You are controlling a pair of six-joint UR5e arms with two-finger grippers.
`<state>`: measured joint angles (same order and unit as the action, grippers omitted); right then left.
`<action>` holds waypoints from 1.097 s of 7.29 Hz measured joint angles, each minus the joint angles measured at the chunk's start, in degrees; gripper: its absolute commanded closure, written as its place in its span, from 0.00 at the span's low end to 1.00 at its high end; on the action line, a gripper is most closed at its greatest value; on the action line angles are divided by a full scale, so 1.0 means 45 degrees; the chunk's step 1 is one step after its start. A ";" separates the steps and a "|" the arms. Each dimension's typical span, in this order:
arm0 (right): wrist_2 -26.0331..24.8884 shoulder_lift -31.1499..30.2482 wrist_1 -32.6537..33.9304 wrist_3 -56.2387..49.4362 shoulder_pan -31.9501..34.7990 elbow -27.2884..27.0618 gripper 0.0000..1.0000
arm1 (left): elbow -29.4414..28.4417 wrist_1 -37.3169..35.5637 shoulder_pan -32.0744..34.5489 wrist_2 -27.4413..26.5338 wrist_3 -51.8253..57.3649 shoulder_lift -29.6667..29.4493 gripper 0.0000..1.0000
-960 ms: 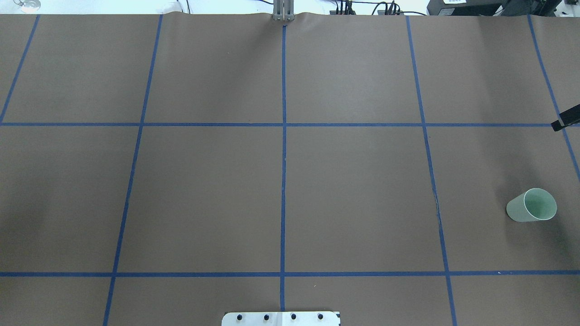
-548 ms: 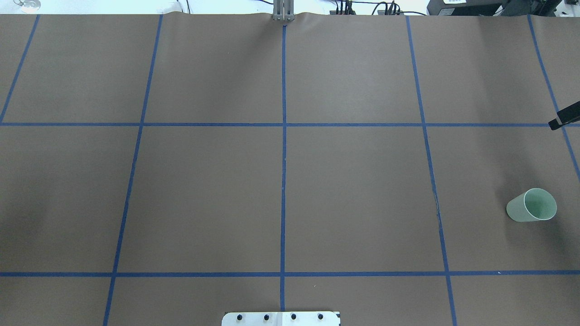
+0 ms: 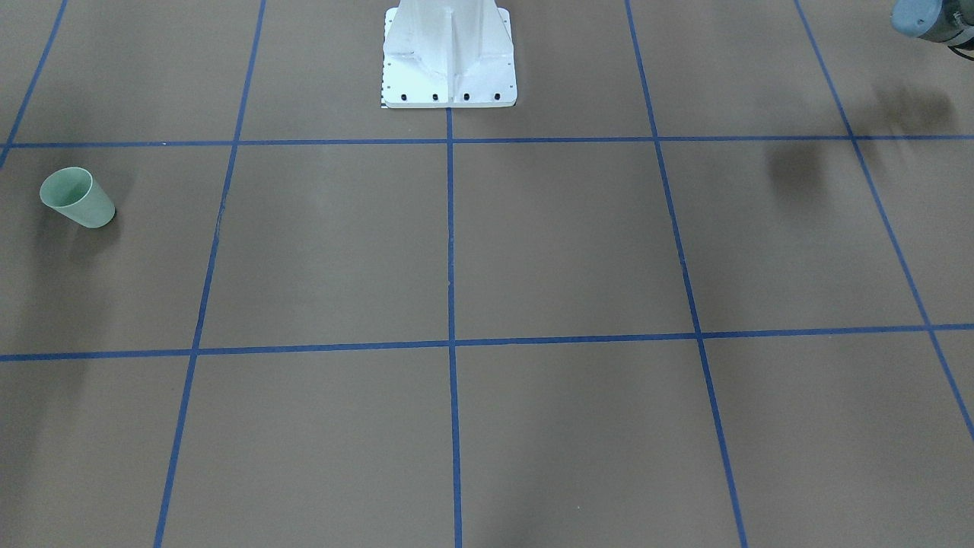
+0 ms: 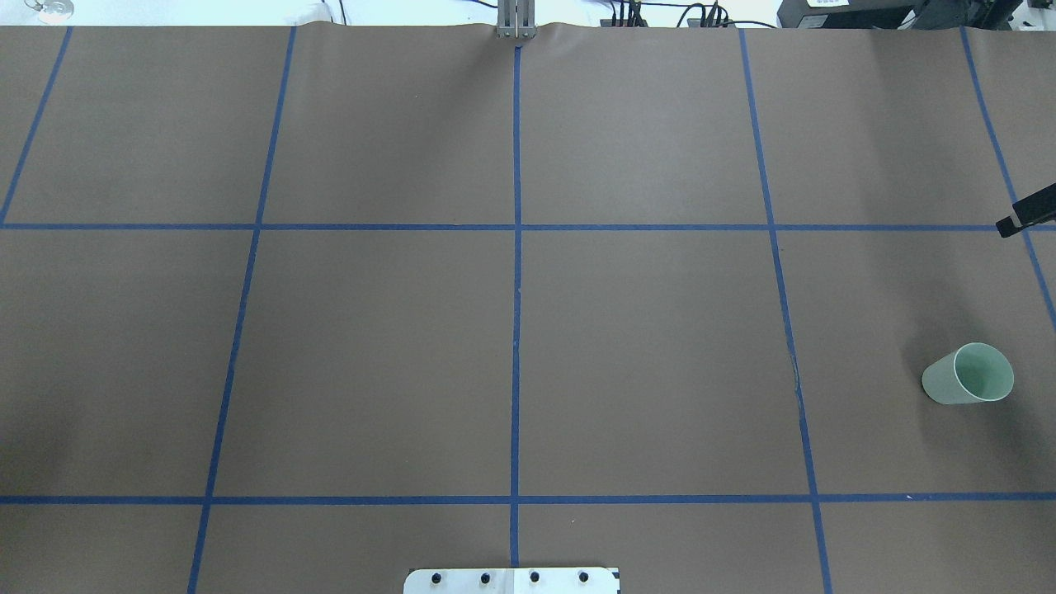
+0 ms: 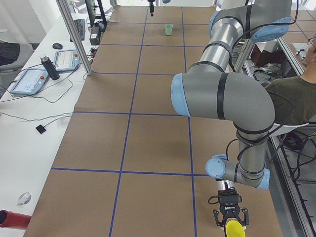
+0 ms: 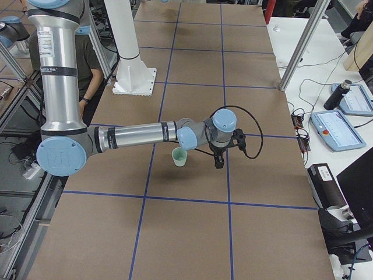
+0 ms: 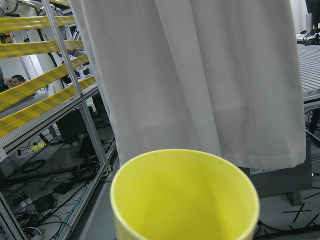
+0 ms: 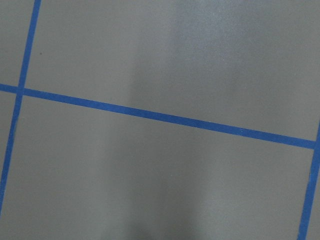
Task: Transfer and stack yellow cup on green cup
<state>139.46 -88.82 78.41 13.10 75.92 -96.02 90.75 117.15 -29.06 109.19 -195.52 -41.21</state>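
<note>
Left wrist-mounted: yellow cup (image 7: 184, 195) up close; how wide my left gripper (image 5: 231, 222) and right gripper (image 6: 218, 162) stand, I cannot tell.

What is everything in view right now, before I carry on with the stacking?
green cup: one, pale mint, upright on the table, robot's right side.
yellow cup: one, bright yellow, at the left gripper.
table: one, brown with blue tape grid.
teach pendants: two, blue-grey, on the white side bench.
bottle: one, dark, same bench.
person: one, dark green shirt, on the robot's side of the table.
robot base: one, white, mid-table edge.
left gripper: one, black, table's left end, at the yellow cup.
right gripper: one, black, beside the green cup, not touching.
</note>
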 measured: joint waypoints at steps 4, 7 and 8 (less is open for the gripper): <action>0.0029 -0.0099 -0.0003 -0.0001 0.0003 -0.0031 0.00 | 0.0022 -0.1671 0.0000 0.0403 0.0116 -0.1100 0.46; 0.0048 -0.0106 0.0004 0.0006 0.0004 -0.0034 0.00 | 0.0040 -0.1885 0.0128 0.0806 0.0678 -0.1190 0.46; 0.0052 -0.0106 0.0005 0.0006 0.0003 -0.0038 0.00 | 0.0058 -0.1900 0.0187 0.0939 0.0903 -0.1194 0.46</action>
<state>139.70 -89.29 78.43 13.13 75.94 -96.19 91.01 108.60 -28.22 113.41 -191.46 -46.58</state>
